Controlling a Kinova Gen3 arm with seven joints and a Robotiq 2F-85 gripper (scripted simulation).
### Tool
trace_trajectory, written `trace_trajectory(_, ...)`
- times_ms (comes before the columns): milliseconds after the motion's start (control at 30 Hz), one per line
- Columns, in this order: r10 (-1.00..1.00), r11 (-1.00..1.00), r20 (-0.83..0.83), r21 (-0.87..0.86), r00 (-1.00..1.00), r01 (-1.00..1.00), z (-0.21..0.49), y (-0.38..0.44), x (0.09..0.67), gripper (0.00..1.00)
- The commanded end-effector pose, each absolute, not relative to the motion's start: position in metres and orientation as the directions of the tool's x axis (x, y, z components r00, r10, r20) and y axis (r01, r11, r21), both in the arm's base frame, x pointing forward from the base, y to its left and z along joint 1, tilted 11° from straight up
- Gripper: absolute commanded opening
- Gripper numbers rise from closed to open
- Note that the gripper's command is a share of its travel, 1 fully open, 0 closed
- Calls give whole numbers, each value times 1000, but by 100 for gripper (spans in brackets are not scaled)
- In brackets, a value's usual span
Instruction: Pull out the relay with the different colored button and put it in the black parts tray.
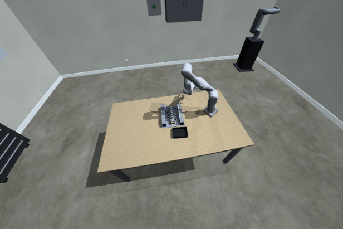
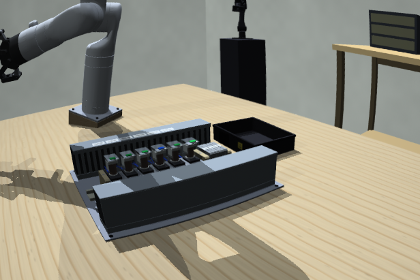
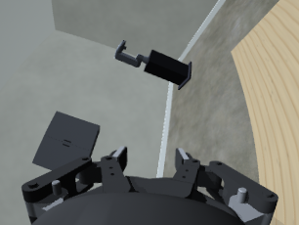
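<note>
A wooden desk (image 2: 341,183) carries a grey panel (image 2: 191,217) with two long dark housings, and between them a row of six relays stands in sockets. Five have green buttons; the blue-button relay (image 2: 159,150) is fourth from the left in the exterior view (third from the end nearest the tray), seated in its socket like the others. The black parts tray (image 2: 273,139) sits on the desk just beside the panel's right end, with nothing visible inside it.

The grey arm (image 2: 99,67) rises from its base plate (image 2: 114,114) behind the panel and bends away to the left. Its pincer (image 3: 150,166) hangs high off the desk, well apart from the relays, facing the room's wall and floor. The fingers stand partly apart with nothing between them.
</note>
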State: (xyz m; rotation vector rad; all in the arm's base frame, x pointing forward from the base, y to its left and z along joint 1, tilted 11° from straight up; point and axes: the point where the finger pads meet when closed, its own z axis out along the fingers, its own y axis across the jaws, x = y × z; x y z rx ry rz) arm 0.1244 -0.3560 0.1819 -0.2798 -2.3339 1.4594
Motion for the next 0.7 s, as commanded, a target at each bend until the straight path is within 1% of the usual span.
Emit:
trace_trajectory(0, 364, 443, 198, -896, -910, -17, 182, -355, 125, 61)
trace_trajectory(667, 448, 454, 125, -885, -885, 104, 171, -342, 129, 61)
